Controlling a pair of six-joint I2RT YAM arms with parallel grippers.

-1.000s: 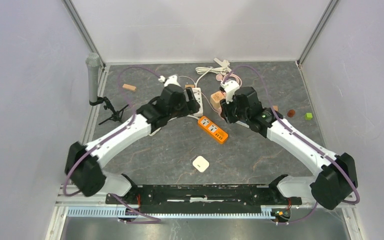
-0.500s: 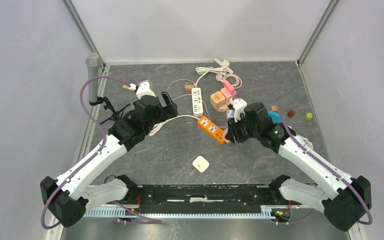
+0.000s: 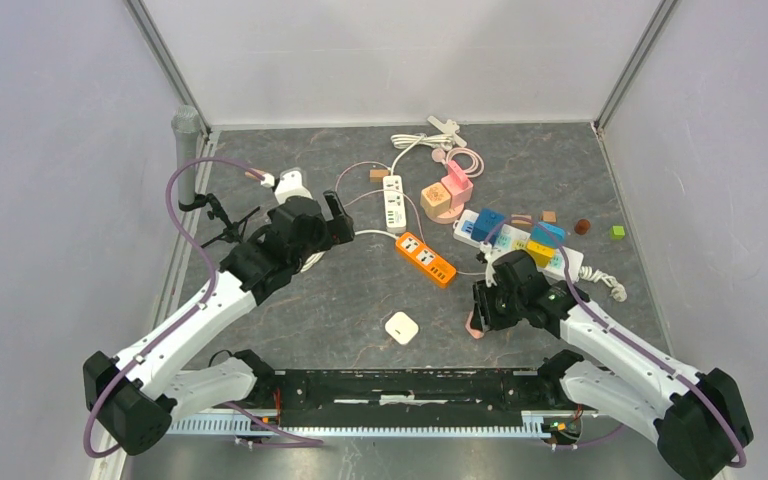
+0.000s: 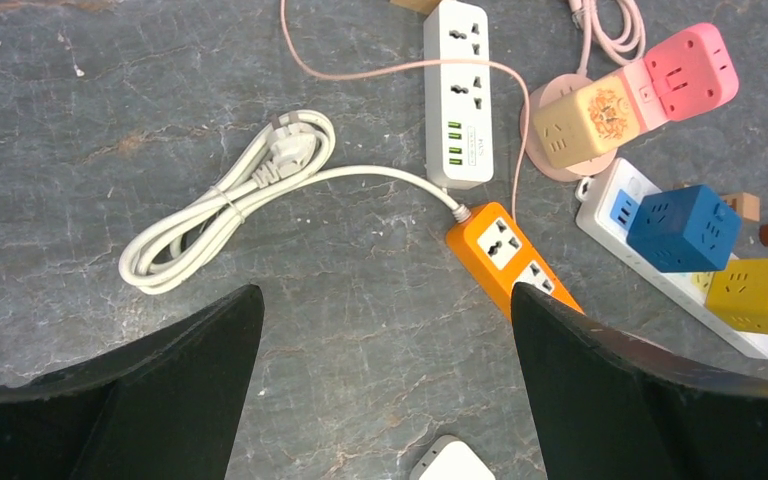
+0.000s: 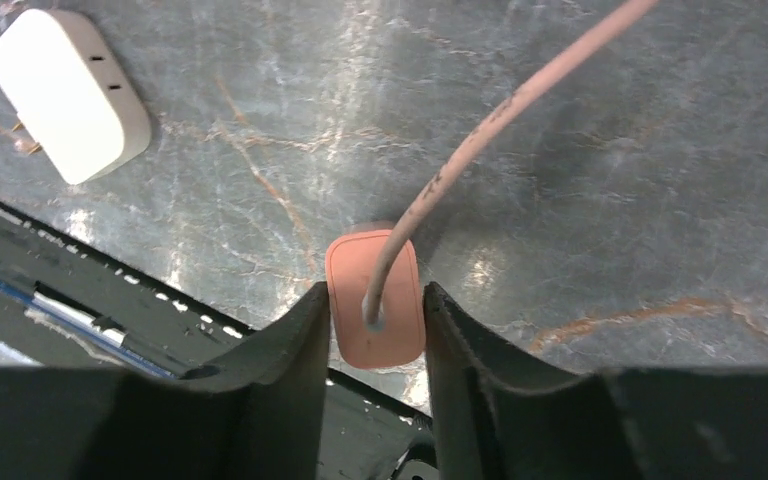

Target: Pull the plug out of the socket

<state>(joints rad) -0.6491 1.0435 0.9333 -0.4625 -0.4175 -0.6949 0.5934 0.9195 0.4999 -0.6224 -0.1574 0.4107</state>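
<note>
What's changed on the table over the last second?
The right fingers, shut on the pink plug, pulled back toward the near edge, its cord trailing. The left fingers drew back leftward and opened wide. The orange power strip and the white adapter stayed put.

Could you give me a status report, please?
Left gripper open, empty. Right gripper shut on pink plug, out of any socket, pink cable trailing. White adapter nearby, not in the way.

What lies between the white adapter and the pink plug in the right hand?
Nothing: that stretch of table is bare, as the right wrist view shows. The white adapter lies apart from the pink plug, which the right hand grips.
</note>
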